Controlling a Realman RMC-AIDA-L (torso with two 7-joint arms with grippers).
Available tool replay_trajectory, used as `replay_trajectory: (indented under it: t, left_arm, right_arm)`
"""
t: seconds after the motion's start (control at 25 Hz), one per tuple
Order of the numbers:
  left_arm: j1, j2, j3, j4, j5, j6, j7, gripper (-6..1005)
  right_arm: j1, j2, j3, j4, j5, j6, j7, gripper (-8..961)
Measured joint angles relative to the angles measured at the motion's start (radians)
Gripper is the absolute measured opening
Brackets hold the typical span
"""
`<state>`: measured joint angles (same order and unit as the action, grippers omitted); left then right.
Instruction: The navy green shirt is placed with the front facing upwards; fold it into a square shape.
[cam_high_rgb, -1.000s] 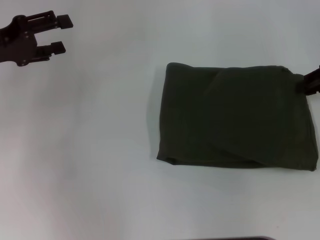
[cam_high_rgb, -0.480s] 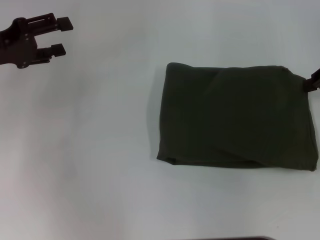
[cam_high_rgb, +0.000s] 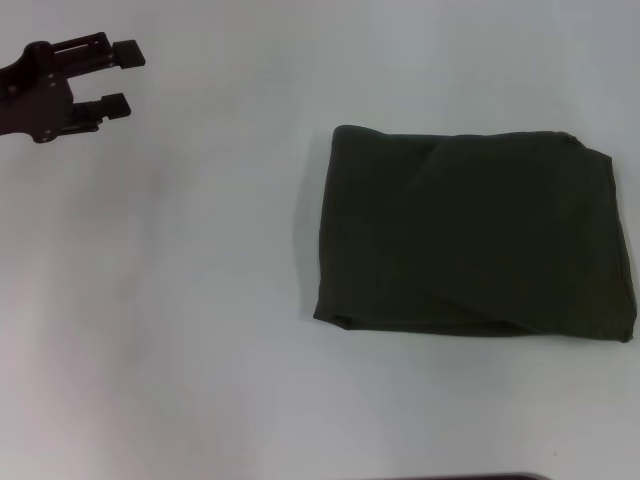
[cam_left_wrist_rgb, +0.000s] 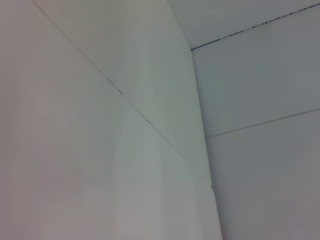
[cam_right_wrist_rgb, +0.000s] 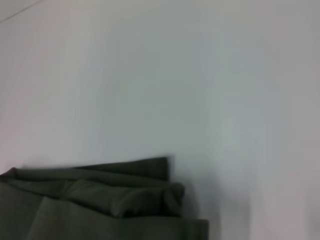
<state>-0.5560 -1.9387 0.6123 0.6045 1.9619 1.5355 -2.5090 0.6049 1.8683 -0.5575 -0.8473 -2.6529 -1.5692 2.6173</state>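
Note:
The navy green shirt (cam_high_rgb: 475, 235) lies folded into a compact, roughly square bundle on the right half of the white table, plain green side up, with a diagonal fold edge across its top layer. The right wrist view shows one layered corner of the shirt (cam_right_wrist_rgb: 100, 205) from close by. My left gripper (cam_high_rgb: 118, 76) hovers open at the far left of the table, well away from the shirt, holding nothing. My right gripper is out of view.
The white table (cam_high_rgb: 180, 300) stretches around the shirt on the left and front. A dark edge (cam_high_rgb: 460, 477) shows at the bottom of the head view. The left wrist view shows only pale wall panels (cam_left_wrist_rgb: 150, 125).
My right gripper, which was at the shirt's far right corner, has pulled away to the right and left the view. The left gripper drifted slightly toward me. The shirt stays put.

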Motion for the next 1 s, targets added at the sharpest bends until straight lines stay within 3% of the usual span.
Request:
replay_trajectory:
  t: [0.12, 0.28, 0.72, 1.0]
  left_arm:
    - [0.001, 0.0, -0.001, 0.0, 0.0, 0.0, 0.001, 825]
    - [0.001, -0.003, -0.003, 0.0, 0.0, 0.0, 0.001, 825]
    - [0.0, -0.002, -0.003, 0.0, -0.001, -0.001, 0.003, 824]
    - [-0.002, -0.002, 0.0, 0.0, 0.0, -0.001, 0.003, 824]
  right_arm:
    - [-0.003, -0.009, 0.001, 0.003, 0.007, 0.014, -0.014, 54]
    - [0.005, 0.0, -0.001, 0.059, 0.032, 0.045, -0.053, 107]
    - [0.003, 0.004, 0.058, 0.143, 0.052, 0.098, -0.09, 579]
    - [-0.008, -0.007, 0.082, 0.22, 0.14, 0.099, -0.125, 578]
